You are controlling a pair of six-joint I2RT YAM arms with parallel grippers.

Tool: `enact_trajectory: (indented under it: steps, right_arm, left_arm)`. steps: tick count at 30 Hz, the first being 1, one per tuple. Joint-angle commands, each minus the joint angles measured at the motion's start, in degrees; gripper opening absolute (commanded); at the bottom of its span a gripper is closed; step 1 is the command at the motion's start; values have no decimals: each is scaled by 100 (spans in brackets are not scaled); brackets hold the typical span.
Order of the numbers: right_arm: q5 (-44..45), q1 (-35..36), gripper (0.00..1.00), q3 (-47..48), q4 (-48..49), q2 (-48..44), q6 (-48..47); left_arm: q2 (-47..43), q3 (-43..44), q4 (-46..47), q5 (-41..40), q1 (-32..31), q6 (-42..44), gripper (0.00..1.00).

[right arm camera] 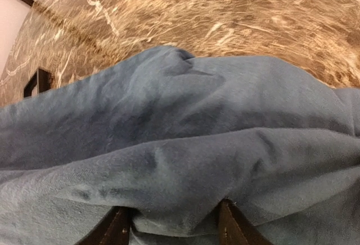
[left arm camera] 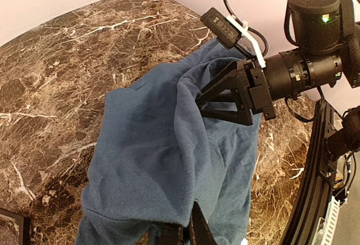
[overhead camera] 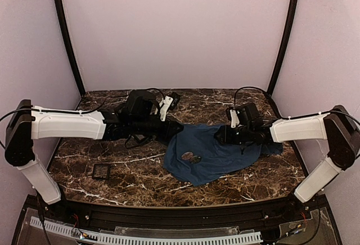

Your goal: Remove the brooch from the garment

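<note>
Limp blue garment lies crumpled on the marble surface, the tiny pale brooch on its near-left part. Left jaws clench the garment's edge; right jaws stand parted over a fold. The light, hard brooch likely needs a rim pinch.

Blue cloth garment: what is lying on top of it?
The black right gripper presses on the blue cloth garment; two small greyish ovals sit further left. Underneath is hidden.
</note>
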Motion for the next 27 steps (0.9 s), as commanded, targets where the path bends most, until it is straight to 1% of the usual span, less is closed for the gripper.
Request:
enact_trajectory:
  steps: [1,2,3,5,6,7,10,11,12,14,15,17,18,22,27]
  right_arm:
    - [-216,-49,37,61,526,284,-4]
    - [-207,-45,31,53,579,283,-21]
    - [-184,-52,23,45,620,262,-32]
    - [-127,-67,9,19,675,170,-71]
    - [-89,-71,3,3,688,93,-111]
    - [-55,-72,0,-27,705,-29,-129]
    - [103,-63,0,-196,757,-579,-341]
    - [171,-55,0,-285,771,-820,-434]
    - [215,-50,0,-366,774,-1113,-536]
    - [323,-50,0,-483,668,-1805,-761]
    - [323,-46,0,-525,585,-2129,-891]
    - [328,-50,0,-538,390,-2727,-1173]
    - [327,-46,0,-502,265,-3012,-1315]
    - [25,-22,0,-171,-237,-3903,-1761]
    - [-499,3,0,646,-1198,-4329,-2045]
  left_arm:
    - [-243,-62,-86,-30,16,58,1]
    - [-244,-56,-96,-42,20,58,1]
    - [-258,-45,-102,-51,17,58,1]
    - [-281,-35,-116,-80,13,68,1]
    - [-294,-22,-132,-93,13,76,1]
    - [-330,-19,-137,-119,13,102,1]
    - [-441,16,-218,-163,13,228,1]
    - [-529,36,-290,-182,17,388,1]
    - [-576,105,-483,-206,14,500,1]
    - [-808,244,-873,-484,24,1040,1]
    - [-869,304,-1130,-669,25,1151,1]
    - [-1069,495,-1416,-654,24,1426,1]
    - [-1203,631,-1491,-494,23,1582,1]
    - [-1528,1036,-1838,232,11,1634,1]
    - [-1658,1587,-2412,658,-120,1450,1]
